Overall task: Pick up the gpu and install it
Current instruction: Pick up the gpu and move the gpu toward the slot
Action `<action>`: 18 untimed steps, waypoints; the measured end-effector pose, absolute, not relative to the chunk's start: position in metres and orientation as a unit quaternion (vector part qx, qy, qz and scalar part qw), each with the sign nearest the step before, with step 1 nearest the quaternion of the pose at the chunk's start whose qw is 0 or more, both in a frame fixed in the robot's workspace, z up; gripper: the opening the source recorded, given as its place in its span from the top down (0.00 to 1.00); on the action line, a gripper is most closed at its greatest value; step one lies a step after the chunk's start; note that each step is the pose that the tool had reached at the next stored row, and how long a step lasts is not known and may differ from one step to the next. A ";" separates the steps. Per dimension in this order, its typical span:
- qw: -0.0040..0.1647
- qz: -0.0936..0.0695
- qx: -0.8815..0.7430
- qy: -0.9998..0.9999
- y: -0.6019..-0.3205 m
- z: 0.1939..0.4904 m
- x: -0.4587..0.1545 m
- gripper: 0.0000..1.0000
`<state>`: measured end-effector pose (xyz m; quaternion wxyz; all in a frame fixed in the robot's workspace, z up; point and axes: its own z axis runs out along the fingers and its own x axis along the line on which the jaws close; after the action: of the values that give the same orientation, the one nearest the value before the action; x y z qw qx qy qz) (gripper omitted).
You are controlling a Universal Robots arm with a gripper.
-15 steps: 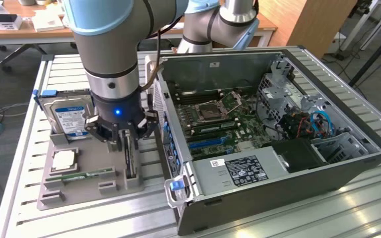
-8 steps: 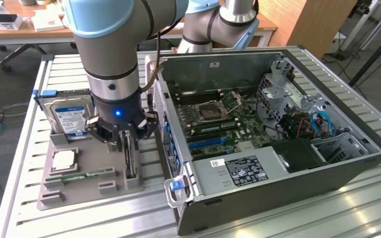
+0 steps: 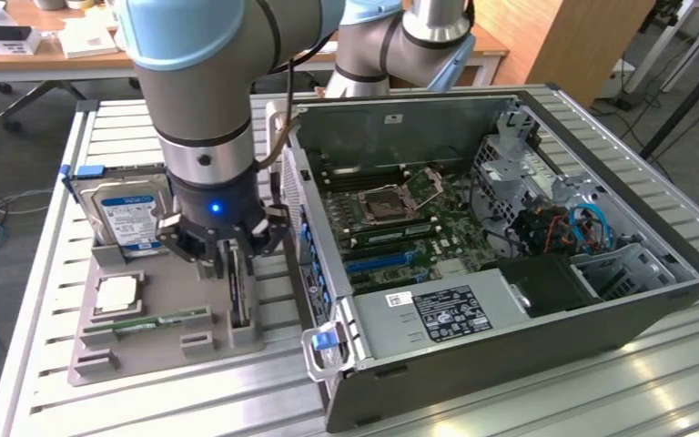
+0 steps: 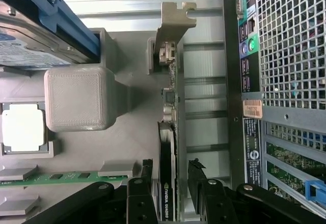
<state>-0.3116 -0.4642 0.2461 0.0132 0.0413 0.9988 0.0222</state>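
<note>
Grey tray [image 3: 156, 357] holds hard drive [image 3: 128, 214], chip [image 3: 119, 293], memory stick [image 3: 156, 320], gpu [image 3: 239, 293] on edge. Gripper [image 4: 171, 166] jaws open, straddling gpu. Open computer case [image 3: 641, 314] beside tray on slatted table [image 3: 568, 402].

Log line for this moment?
end effector: open, astride gpu | gpu: on edge in tray, not gripped | case: gpu not installed

The scene is viewed in the exterior view from high up and at a moderate distance, angled down over the slatted table [image 3: 641, 382], the open computer case [image 3: 568, 332] and the grey tray [image 3: 167, 305]. In the wrist view the tray is seen close up, straight down past the gripper [image 4: 170, 169]. The tray, the gpu [image 4: 167, 188] and the case's rear panel [image 4: 285, 40] are shared by both views.
</note>
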 end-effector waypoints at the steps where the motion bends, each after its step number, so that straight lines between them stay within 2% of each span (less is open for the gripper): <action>1: 0.013 0.022 0.041 0.999 -0.464 0.246 -0.312 0.59; 18: 0.015 0.023 0.041 0.999 -0.462 0.237 -0.314 0.59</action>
<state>-0.3139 -0.4618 0.2367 0.0147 0.0412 0.9988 0.0227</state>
